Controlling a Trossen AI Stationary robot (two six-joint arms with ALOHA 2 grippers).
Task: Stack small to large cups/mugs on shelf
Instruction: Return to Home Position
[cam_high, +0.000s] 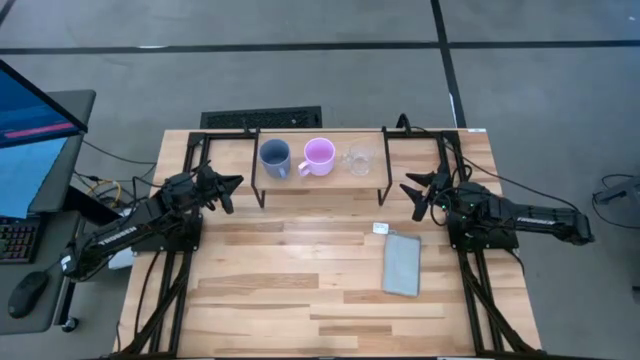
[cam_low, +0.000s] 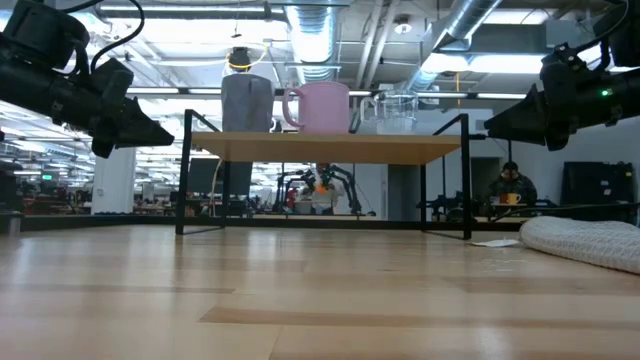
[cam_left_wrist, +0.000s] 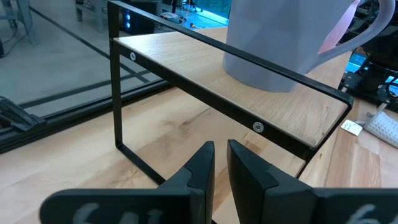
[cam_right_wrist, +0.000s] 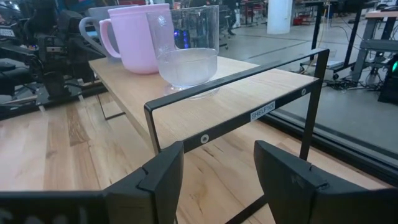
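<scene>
Three vessels stand upright on their bases in a row on the shelf (cam_high: 318, 175): a blue-grey mug (cam_high: 274, 156) at the left, a pink mug (cam_high: 319, 155) in the middle, a clear glass cup (cam_high: 359, 160) at the right. My left gripper (cam_high: 232, 185) is shut and empty, left of the shelf; the blue-grey mug (cam_left_wrist: 280, 37) shows ahead in its wrist view. My right gripper (cam_high: 412, 192) is open and empty, right of the shelf; the glass cup (cam_right_wrist: 186, 50) and pink mug (cam_right_wrist: 134, 37) show ahead in its wrist view.
A flat grey pad (cam_high: 402, 263) lies on the table in front of the shelf's right end, with a small white tag (cam_high: 380, 228) beside it. The shelf's black legs (cam_low: 186, 170) stand between the grippers. A monitor and keyboard stand left of the table.
</scene>
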